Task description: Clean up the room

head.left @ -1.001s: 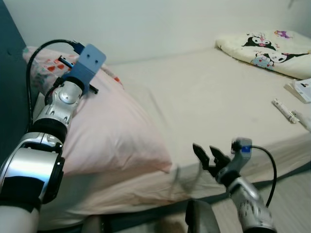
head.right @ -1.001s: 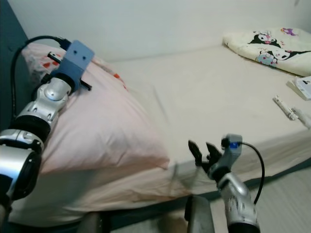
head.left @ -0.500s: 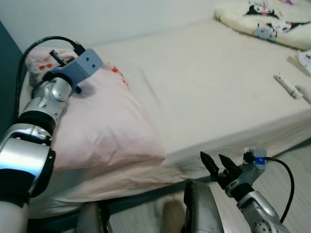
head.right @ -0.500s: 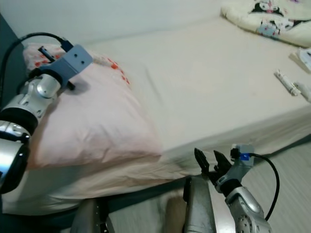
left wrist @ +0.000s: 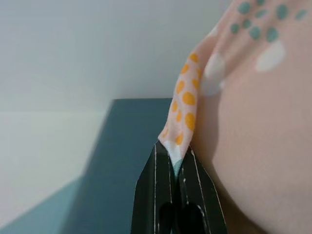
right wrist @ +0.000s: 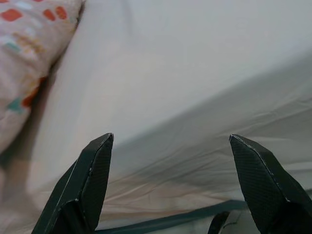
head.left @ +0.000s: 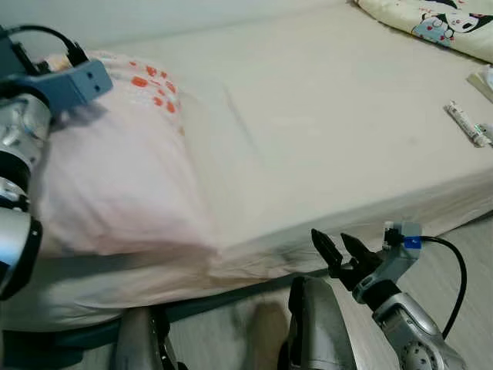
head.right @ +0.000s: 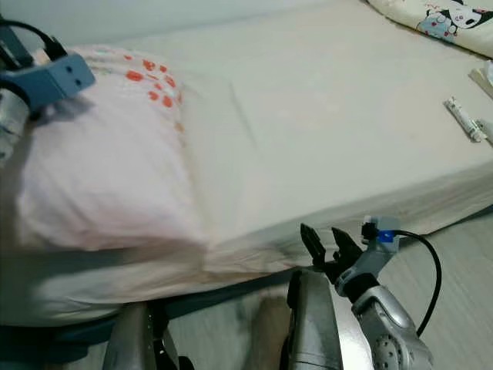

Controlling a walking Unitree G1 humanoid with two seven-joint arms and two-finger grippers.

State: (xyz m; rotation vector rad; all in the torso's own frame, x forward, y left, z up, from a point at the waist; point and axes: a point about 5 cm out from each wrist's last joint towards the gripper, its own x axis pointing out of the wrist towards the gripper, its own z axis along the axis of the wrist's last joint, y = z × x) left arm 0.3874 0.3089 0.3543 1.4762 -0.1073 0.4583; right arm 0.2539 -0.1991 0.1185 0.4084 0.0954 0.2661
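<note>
A wide bed covered in a cream fitted sheet (head.left: 331,116) serves as the landmark. At its head end, on the robot's left, lies a large pale pink fabric pillow (head.left: 115,185) with a patch of small red-orange spots near its far edge. The left gripper (left wrist: 174,161) is at the pillow's far corner, close to the dark teal headboard (left wrist: 122,161); its two black fingers are pressed together on a pinched fold of the spotted pillow fabric, which rises out from between the tips.

The right gripper (head.left: 339,248) hangs just off the bed's near side edge, at about the height of the mattress top and over the grey floor (head.left: 462,239). Its fingers (right wrist: 92,180) are spread wide with nothing between them, pointing at the draped side of the sheet.

Towards the foot of the bed, at the far corner, rests a folded cream quilt printed with black-and-white cartoon figures (head.left: 431,23). Nearer the bed's right edge lies a small white tube-shaped object (head.left: 466,123), well apart from the pillow.
</note>
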